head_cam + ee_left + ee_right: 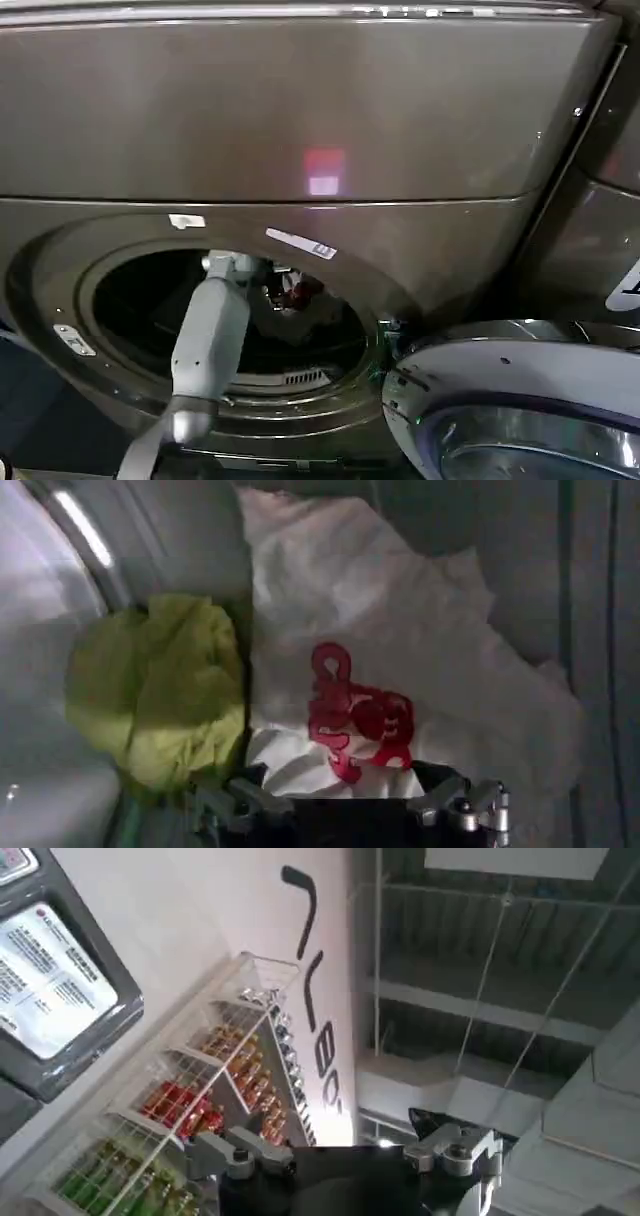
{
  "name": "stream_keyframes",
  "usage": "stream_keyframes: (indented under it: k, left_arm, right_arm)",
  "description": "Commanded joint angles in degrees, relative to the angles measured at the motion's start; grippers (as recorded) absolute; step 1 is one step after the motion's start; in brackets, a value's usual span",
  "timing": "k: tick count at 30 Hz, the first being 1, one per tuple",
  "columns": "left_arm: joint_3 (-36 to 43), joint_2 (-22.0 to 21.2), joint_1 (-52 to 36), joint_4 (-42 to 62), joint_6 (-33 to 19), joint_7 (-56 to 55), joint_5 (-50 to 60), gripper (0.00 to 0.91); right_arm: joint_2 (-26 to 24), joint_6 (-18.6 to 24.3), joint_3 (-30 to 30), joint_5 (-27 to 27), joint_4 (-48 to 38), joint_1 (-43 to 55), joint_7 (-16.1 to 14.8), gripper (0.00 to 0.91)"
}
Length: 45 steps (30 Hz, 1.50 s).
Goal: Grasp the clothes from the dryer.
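The bronze-grey dryer (300, 120) fills the head view, its round porthole open. My left arm reaches through the porthole, and my left gripper (262, 272) is inside the drum. In the left wrist view the clothes lie right in front of that gripper (340, 780): a white-grey garment (400, 650) with a red mark (355, 715), and beside it a yellow-green garment (160, 695). The fingers stand apart, open, with the lower edge of the white garment between them. The red mark also shows inside the porthole (297, 290). My right gripper (330, 1138) is parked away from the dryer, open, pointing up at the ceiling.
The dryer's round door (520, 400) hangs open at the lower right, close to the porthole rim (60, 330). A neighbouring machine (610, 200) stands at the right edge. The right wrist view shows a wire rack of bottles (190, 1098) and a wall panel (50, 978).
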Motion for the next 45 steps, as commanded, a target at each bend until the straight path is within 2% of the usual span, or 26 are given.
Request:
stream_keyframes:
  k: [1,16,41,43,45]
  left_arm:
    - [2.57,0.09,-5.13,12.37,0.36,0.09,-4.46,0.907]
    - [5.39,2.64,-5.29,17.70,3.98,-4.32,-7.73,0.907]
    - [6.10,3.18,-6.01,19.97,7.36,-1.89,-15.20,0.907]
    - [6.11,3.20,-6.08,19.98,7.61,-1.88,-15.33,0.876]
    - [6.17,3.22,-6.10,19.97,7.68,-1.86,-15.30,0.796]
  right_arm:
    - [0.16,0.00,-0.12,0.27,0.21,0.04,-0.10,0.907]
    - [-0.21,-0.16,-0.70,1.00,0.55,0.34,-0.45,0.907]
    - [-0.41,-0.07,-0.79,1.40,1.01,-0.07,-0.46,0.907]
    - [-0.41,-0.05,-0.76,1.40,1.00,-0.06,-0.45,0.907]
    - [-0.40,-0.05,-0.72,1.39,1.00,-0.10,-0.43,0.907]
